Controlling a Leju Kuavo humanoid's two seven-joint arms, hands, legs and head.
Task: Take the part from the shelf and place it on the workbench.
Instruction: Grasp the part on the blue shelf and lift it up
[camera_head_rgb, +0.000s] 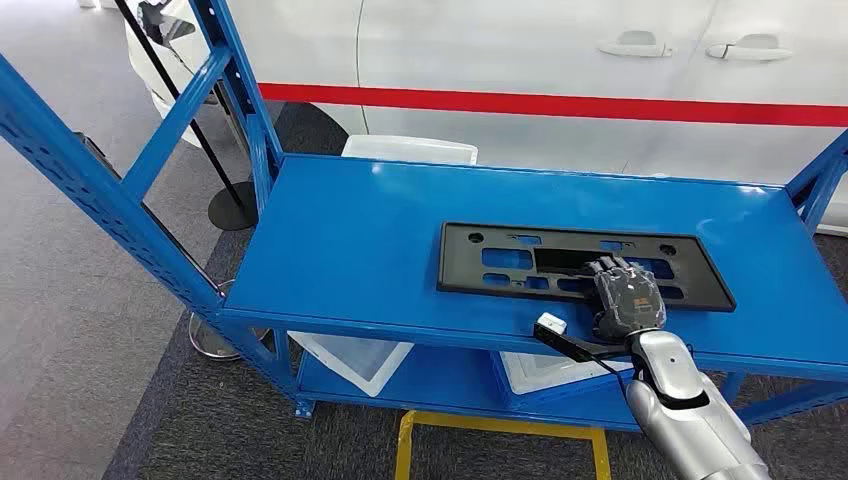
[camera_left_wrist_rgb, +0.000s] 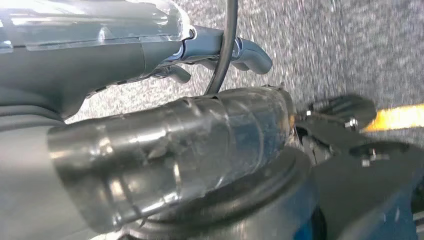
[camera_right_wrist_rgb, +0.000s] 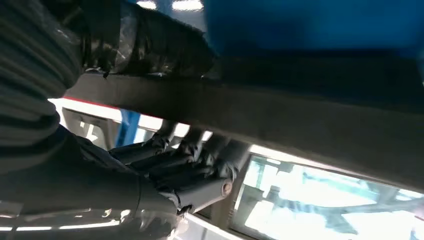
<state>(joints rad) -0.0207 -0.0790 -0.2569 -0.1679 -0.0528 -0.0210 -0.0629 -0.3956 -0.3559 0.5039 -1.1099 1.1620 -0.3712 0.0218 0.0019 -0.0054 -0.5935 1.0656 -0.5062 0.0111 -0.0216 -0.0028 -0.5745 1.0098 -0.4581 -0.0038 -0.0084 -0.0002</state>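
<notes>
Black plate frame (camera_head_rgb: 583, 267) flat on blue shelf (camera_head_rgb: 350, 240); judged light, stiff plastic. Right hand (camera_head_rgb: 627, 297) laid on near rail, fingers (camera_right_wrist_rgb: 192, 160) curled through cutout (best hold). Left hand (camera_left_wrist_rgb: 220, 47): fingers curled, nothing held.

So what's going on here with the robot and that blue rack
The robot's right hand has reached over the top level of the blue shelf and rests on the near edge of a flat black plastic part; the right wrist view shows its fingers curled over that part. The part appears to lie flat on the shelf. A white car stands behind.
</notes>
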